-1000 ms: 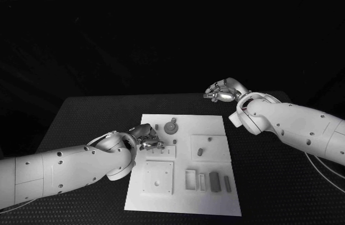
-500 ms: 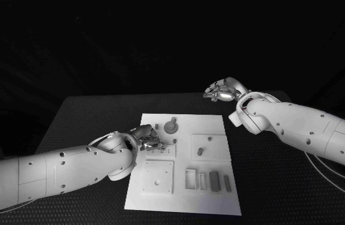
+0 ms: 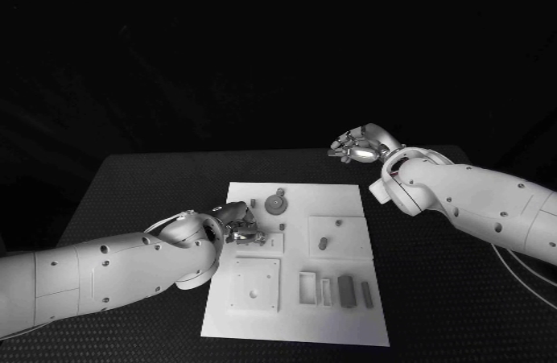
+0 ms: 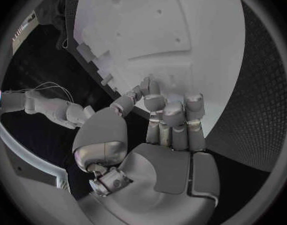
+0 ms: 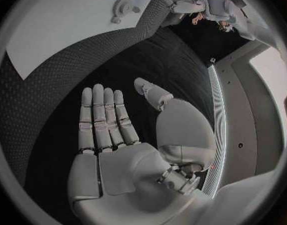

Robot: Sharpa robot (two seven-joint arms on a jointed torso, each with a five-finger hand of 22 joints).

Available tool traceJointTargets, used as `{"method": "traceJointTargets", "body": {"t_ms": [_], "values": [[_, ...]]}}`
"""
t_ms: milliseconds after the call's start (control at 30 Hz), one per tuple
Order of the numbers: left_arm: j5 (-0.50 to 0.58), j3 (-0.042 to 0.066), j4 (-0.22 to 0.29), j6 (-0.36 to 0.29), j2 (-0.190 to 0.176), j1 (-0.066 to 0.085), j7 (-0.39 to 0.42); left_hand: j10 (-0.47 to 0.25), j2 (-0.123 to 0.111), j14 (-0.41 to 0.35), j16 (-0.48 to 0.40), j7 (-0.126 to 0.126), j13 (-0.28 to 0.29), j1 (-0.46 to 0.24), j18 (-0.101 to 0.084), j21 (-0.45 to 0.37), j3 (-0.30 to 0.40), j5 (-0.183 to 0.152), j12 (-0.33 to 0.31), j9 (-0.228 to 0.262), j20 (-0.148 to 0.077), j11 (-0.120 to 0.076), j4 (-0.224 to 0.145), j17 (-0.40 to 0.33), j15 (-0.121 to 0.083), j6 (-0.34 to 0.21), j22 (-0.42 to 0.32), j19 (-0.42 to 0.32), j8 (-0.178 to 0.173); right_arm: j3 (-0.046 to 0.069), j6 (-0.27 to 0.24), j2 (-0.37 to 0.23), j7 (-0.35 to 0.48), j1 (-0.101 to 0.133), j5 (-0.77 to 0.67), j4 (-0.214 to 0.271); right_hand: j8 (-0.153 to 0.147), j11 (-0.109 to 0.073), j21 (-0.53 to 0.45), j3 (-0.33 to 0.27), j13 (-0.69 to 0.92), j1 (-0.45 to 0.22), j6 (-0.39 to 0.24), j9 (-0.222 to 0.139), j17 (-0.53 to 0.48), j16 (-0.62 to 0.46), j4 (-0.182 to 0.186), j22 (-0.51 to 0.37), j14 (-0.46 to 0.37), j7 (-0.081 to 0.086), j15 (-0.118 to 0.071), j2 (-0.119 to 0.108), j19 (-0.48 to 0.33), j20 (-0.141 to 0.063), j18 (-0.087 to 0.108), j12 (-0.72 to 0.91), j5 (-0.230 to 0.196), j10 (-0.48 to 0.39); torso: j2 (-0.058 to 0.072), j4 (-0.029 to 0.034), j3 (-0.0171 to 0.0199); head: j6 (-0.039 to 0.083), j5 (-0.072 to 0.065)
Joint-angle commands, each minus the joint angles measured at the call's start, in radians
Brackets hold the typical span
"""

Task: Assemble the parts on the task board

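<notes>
The white task board (image 3: 348,323) lies in the middle of the black table. On it are a grey gear (image 3: 275,204), a small peg (image 3: 282,227), a short piece (image 3: 323,243) on a square plate, and dark blocks (image 3: 346,286) near its front right. My left hand (image 3: 238,224) rests at the board's left edge over a small plate. Its fingers (image 4: 171,117) are curled together onto the board (image 4: 181,30), thumb tip close to a fingertip; anything between them is hidden. My right hand (image 3: 360,148) hovers beyond the board's far right corner, palm flat, fingers (image 5: 103,117) straight, holding nothing.
A square plate with a centre hole (image 3: 255,284) and a narrow frame (image 3: 307,289) sit on the board's near half. The right wrist view shows the board (image 5: 68,30), the gear (image 5: 123,6) and my left hand (image 5: 193,0). Bare table (image 3: 139,194) flanks the board on both sides.
My left forearm has shifted slightly while its hand stays at the same spot on the board's left edge. The right hand has not moved.
</notes>
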Motion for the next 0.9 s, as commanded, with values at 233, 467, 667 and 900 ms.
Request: {"method": "traceJointTargets", "body": {"t_ms": [233,467,667,900], "values": [[-0.036,0.001,-0.003,0.029,0.009,-0.006,-0.006,0.013,0.051,0.012,0.005,-0.001,-0.002,0.066,0.006,-0.002,0.028,0.013,0.005,0.000,-0.100,-0.010,-0.021,-0.001,-0.022,0.011,0.007,0.010,0.008,0.000,0.010,0.000,0.010,0.000,-0.001,0.003,-0.004,-0.001,-0.007,0.000,-0.002,-0.007,-0.007,-0.001,-0.001,-0.005,0.000,0.002,-0.008,0.000,0.000,0.000,-0.006,0.004,-0.001,0.004,0.007,-0.006,0.000,-0.0001,0.0005,-0.002,-0.001],[-0.038,0.001,-0.004,0.029,0.009,-0.007,-0.006,0.013,0.051,0.012,0.005,-0.001,-0.002,0.067,0.006,-0.002,0.028,0.015,0.005,0.000,-0.100,-0.010,-0.021,-0.001,-0.023,0.011,0.007,0.010,0.008,0.000,0.010,-0.001,0.010,0.000,-0.001,0.004,-0.004,-0.001,-0.008,-0.001,-0.003,-0.008,-0.007,-0.001,-0.001,-0.005,0.000,0.002,-0.008,0.000,0.000,0.000,-0.006,0.004,-0.001,0.004,0.008,-0.006,0.000,-0.0003,0.0003,-0.002,-0.001],[-0.043,0.001,-0.004,0.018,0.008,-0.008,-0.004,0.013,0.051,0.012,0.005,-0.001,-0.002,0.067,0.006,-0.002,0.029,0.015,0.005,0.000,-0.100,-0.010,-0.021,-0.001,-0.023,0.011,0.007,0.010,0.008,0.000,0.010,-0.001,0.010,0.000,-0.001,0.004,-0.004,-0.001,-0.008,-0.001,-0.003,-0.009,-0.007,-0.001,-0.001,-0.006,0.001,0.002,-0.008,0.000,0.000,0.000,-0.006,0.005,-0.001,0.004,0.009,-0.006,0.000,-0.0001,0.0000,-0.001,-0.001],[-0.044,0.001,-0.001,-0.004,0.006,-0.008,0.000,0.013,0.053,0.012,0.005,-0.002,-0.002,0.069,0.006,-0.003,0.029,0.016,0.005,-0.001,-0.100,-0.010,-0.021,-0.002,-0.023,0.012,0.007,0.010,0.008,0.000,0.010,-0.001,0.010,0.000,-0.001,0.004,-0.004,-0.001,-0.008,-0.001,-0.004,-0.010,-0.007,-0.001,-0.002,-0.006,0.001,0.003,-0.008,0.000,0.000,0.001,-0.006,0.005,-0.001,0.004,0.010,-0.006,0.000,-0.0001,-0.0009,0.000,-0.002]]}}
